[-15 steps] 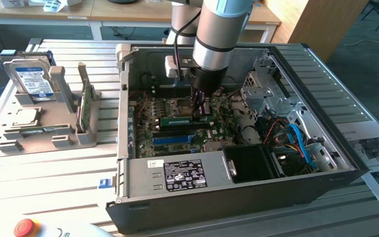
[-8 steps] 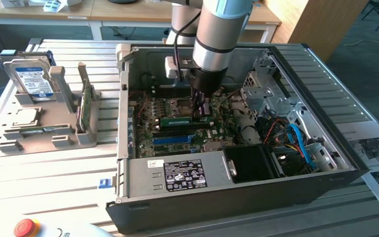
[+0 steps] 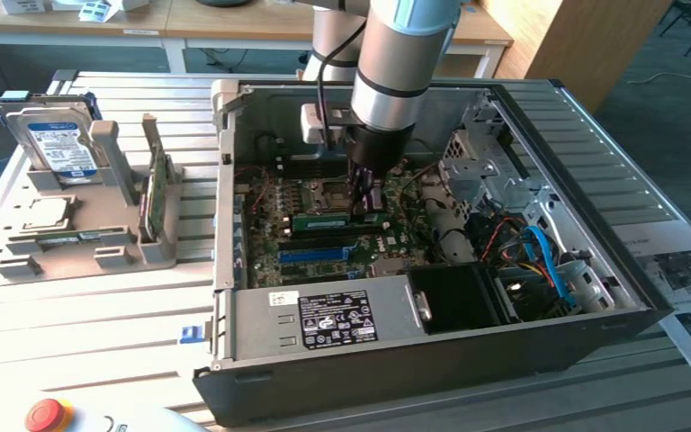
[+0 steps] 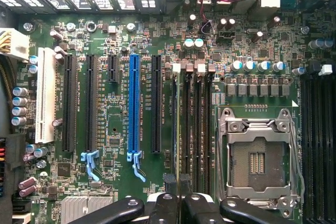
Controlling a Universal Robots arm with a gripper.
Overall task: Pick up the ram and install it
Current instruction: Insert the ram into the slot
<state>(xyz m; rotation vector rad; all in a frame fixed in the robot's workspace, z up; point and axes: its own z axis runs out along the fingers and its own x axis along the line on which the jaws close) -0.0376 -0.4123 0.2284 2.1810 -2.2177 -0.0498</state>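
The claw (image 3: 370, 207) is way down inside the open PC case (image 3: 466, 355), pinched almost fully closed on the ram (image 3: 321, 219). As far as I can tell it has the stick near one end. The rest of the green board runs out from the claw toward the exterior view's left, lying low over the motherboard (image 3: 267, 247).

In the wrist view the ram (image 4: 175, 129) is edge-on, a thin line running straight out from the claw (image 4: 177, 182), lined up with the black memory slots (image 4: 195, 124). Can't tell if it's actually seated in one or just sitting on top.

The CPU socket (image 4: 257, 156) is near the ram on one side of the claw. The long blue slot (image 4: 134, 103) is a bit further off on the other side, and beyond that there's a white slot (image 4: 45, 95).

Well away from the claw, toward the exterior view's left, a grey rack (image 3: 33, 256) sits on the counter (image 3: 94, 315). It's holding a hard drive (image 3: 60, 144) and a green card (image 3: 154, 193) standing on edge.
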